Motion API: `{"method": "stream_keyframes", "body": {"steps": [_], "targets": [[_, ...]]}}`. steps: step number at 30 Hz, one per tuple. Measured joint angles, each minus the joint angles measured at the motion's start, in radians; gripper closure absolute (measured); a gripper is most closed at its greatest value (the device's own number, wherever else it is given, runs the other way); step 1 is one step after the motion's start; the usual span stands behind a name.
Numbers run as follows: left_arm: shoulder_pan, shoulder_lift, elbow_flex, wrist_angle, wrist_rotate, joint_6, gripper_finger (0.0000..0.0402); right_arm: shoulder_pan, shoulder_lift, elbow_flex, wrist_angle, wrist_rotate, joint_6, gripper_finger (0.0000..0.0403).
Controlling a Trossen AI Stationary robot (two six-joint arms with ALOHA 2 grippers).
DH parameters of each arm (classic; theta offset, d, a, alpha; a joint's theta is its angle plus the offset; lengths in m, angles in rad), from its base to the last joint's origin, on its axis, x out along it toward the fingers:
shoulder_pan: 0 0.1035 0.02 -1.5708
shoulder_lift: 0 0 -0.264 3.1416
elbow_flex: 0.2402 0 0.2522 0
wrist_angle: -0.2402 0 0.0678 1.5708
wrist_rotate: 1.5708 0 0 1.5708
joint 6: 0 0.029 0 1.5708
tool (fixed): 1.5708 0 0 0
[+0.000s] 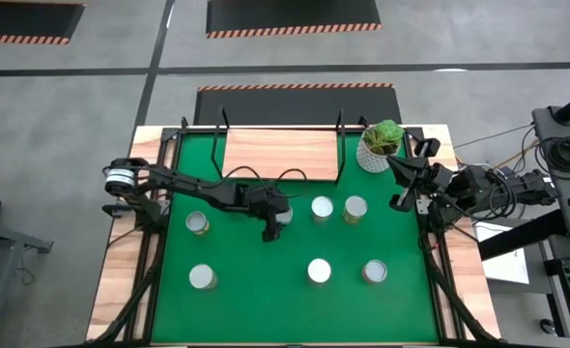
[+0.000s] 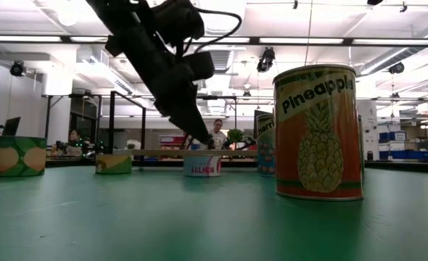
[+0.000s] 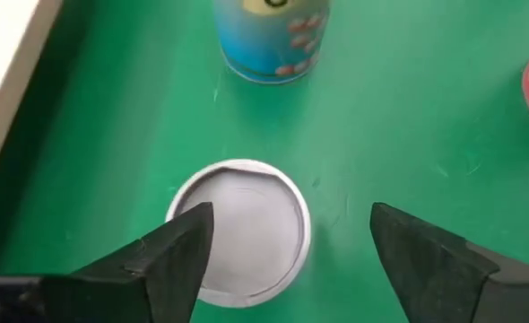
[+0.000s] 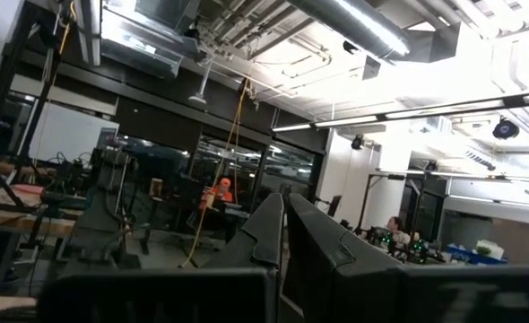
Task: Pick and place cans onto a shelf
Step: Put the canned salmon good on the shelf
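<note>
Several cans with silver-white tops stand on the green mat (image 1: 266, 290). My left gripper (image 3: 291, 215) is open and points down over one white-topped can (image 3: 239, 235), one finger on either side of it and above its top; this can (image 2: 203, 165) also shows in the low view, under the arm. The shelf (image 1: 280, 152), a light-wood board with a black frame, stands at the mat's far edge and bears no can. My right gripper (image 4: 282, 224) is shut and empty, raised at the table's right edge (image 1: 401, 179).
Other cans stand at the mat's left (image 1: 197, 223) (image 1: 202, 277), middle (image 1: 322, 207) (image 1: 355, 208) and near side (image 1: 319, 272) (image 1: 374, 272). A pineapple can (image 2: 319, 130) stands close to the low camera. A white pot with a green plant (image 1: 380, 145) stands beside the shelf's right end.
</note>
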Motion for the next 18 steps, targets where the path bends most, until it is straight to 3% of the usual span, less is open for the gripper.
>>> {"method": "stream_keyframes", "body": {"steps": [10, 18], "targets": [[0.003, 0.028, -0.015, 0.044, -0.05, 0.0, 0.0054, 0.0, 0.0, 0.0, 0.0, 0.0, 0.0, 0.0392], [0.006, 0.059, -0.015, 0.055, -0.074, 0.007, 0.0045, 0.0, 0.0, 0.0, 0.0, 0.0, -0.001, 0.0392]]}}
